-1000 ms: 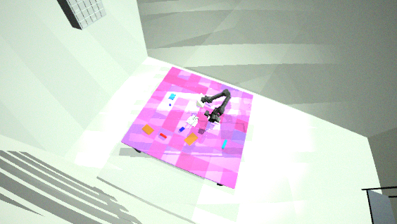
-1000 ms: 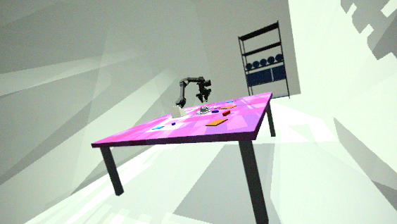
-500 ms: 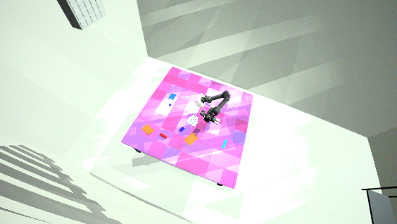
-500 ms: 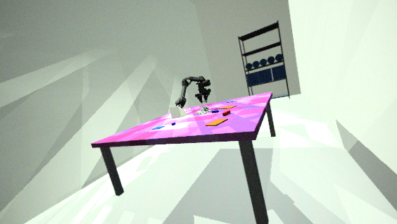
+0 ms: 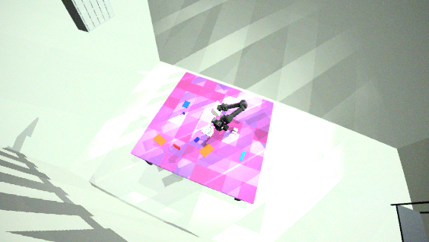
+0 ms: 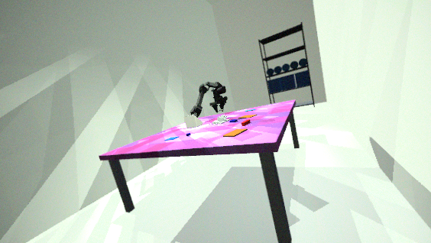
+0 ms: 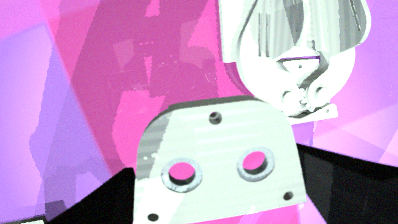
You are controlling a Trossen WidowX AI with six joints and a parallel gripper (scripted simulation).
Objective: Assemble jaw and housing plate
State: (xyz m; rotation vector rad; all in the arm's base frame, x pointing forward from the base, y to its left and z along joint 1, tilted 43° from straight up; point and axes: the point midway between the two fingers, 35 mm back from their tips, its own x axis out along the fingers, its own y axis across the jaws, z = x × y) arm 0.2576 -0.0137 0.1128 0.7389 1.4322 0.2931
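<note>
My gripper [image 5: 219, 125] [image 6: 218, 109] [image 7: 213, 164] is shut on the housing plate [image 7: 220, 142], one finger at each side edge. The plate is pale, with a rounded far edge, two large ringed holes and three small holes. It is held above the table. The white base assembly [image 5: 208, 131] [image 6: 221, 120] [image 7: 247, 75] stands beyond the plate, at upper right in the wrist view. Broad, ribbed pale jaw parts [image 7: 272, 30] lie over it and run out of that view. Two small round features [image 7: 289, 96] show at its near end. Whether the teeth mesh cannot be told.
A small white block [image 5: 235, 130] stands on the pink table [image 5: 228, 183] [image 6: 183, 150]. A larger white block [image 5: 216, 112] [image 6: 192, 121] is near the arm's base. Orange plates [image 5: 160, 140] [image 6: 235, 132], a red block [image 5: 176, 146] [image 6: 245, 122], blue pieces [image 5: 196, 139] and a cyan strip [image 5: 243, 155] lie around.
</note>
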